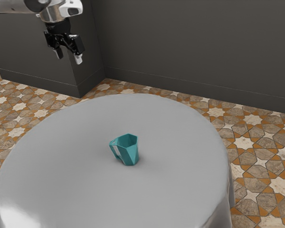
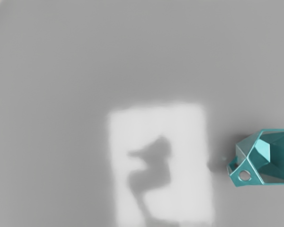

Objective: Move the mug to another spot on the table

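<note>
A teal, faceted mug [image 1: 126, 148] stands upright near the middle of the round, glossy grey tabletop [image 1: 61, 156], its handle turned toward the exterior view's left. The black two-finger hand [image 1: 69, 57] hangs high above the tabletop's far edge at the exterior view's upper left, well apart from the mug, its fingers spread and holding nothing. In the wrist view the mug [image 2: 265, 158] sits beside a bright rectangular patch [image 2: 189, 142] on the tabletop [image 2: 61, 71], where the arm's grey shadow [image 2: 154, 165] falls.

One mug [image 1: 125, 148], one table [image 1: 61, 156] — two fingers [image 1: 78, 56]
</note>
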Tool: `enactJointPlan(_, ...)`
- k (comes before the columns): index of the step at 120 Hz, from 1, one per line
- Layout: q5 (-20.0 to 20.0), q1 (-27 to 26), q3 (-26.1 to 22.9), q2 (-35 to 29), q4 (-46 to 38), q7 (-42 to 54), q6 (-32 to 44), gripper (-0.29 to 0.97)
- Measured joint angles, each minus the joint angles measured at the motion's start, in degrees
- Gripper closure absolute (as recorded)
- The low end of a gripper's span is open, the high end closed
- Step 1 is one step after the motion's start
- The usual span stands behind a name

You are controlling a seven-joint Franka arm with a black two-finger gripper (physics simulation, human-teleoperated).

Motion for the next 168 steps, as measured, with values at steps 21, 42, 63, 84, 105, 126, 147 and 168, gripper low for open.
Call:
enactJointPlan(21,-0.2,0.1,0.1,-0.9,-3.0,1.8,0.7,0.0)
enactJointPlan(42,0.3,-1.4,0.1,-16.1,-31.2,11.7,14.2,0.0)
enactJointPlan(63,0.1,-6.2,1.0,-23.7,-44.1,24.6,22.9,0.0)
enactJointPlan(84,-8.8,-14.9,14.3,-28.5,-53.2,37.6,30.1,0.0)
enactJointPlan(105,-17.6,-22.7,22.1,-27.6,-55.6,51.1,34.9,0.0)
enactJointPlan(126,-25.0,-24.1,23.6,-20.6,-56.5,62.6,37.5,0.0)
enactJointPlan(147,-29.3,-24.4,23.6,-16.0,-56.8,72.4,39.5,0.0)
enactJointPlan(168,-35.2,-24.5,23.4,-12.0,-52.4,80.1,40.3,0.0)
